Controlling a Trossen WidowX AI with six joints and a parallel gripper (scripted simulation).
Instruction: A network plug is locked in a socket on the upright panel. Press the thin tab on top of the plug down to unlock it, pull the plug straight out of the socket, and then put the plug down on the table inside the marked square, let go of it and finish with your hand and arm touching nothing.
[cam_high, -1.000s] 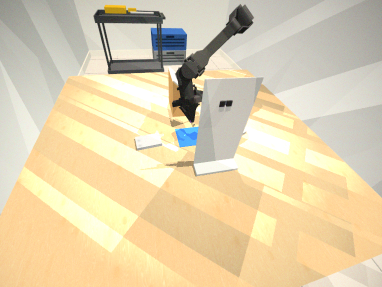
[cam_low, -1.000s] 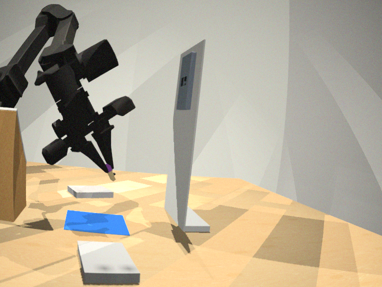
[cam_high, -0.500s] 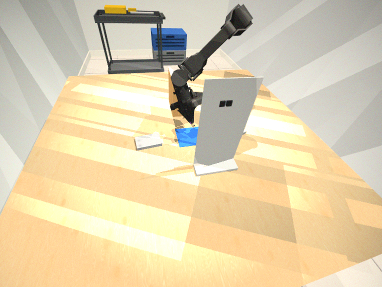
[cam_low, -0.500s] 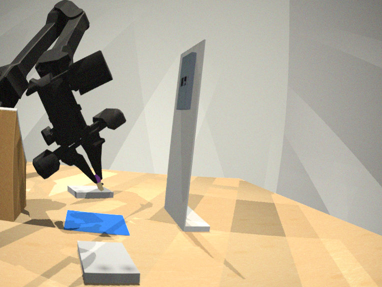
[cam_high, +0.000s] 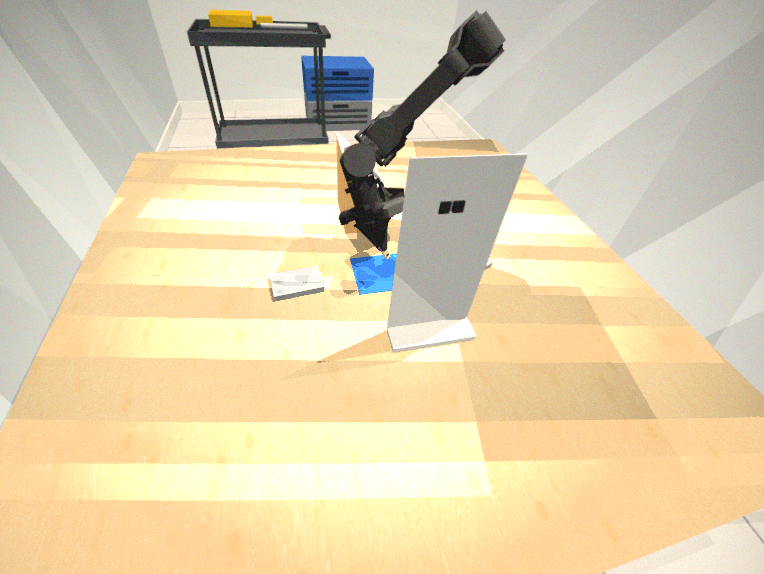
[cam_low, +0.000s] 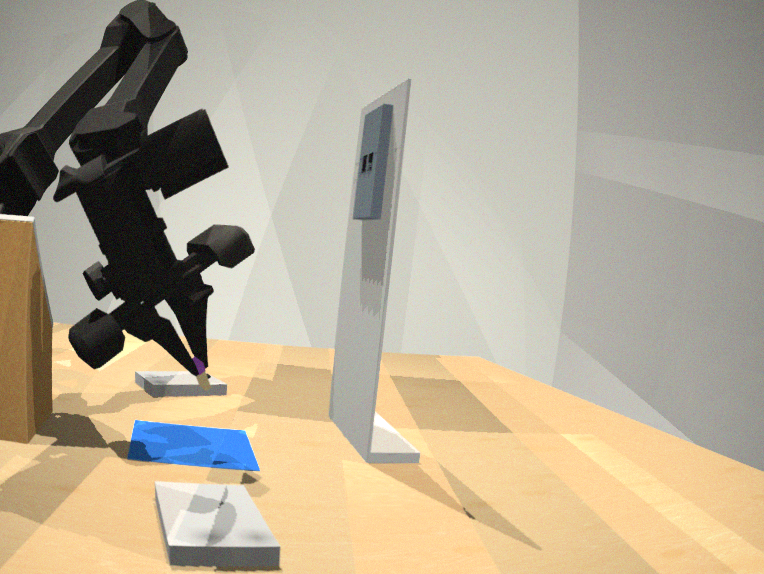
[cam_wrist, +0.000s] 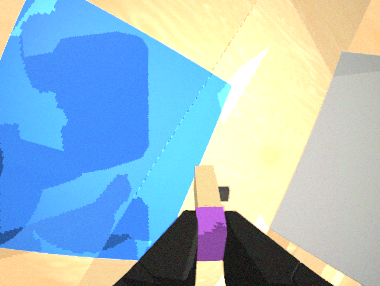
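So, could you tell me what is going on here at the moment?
The black robot arm's hand is shut on the small tan network plug with a purple band, which is already out of the socket on the upright grey panel. The arm tilts the plug downward above the wooden table, near the edge of the blue marked square but not yet over it in the wrist view. The plug has not been set down or released.
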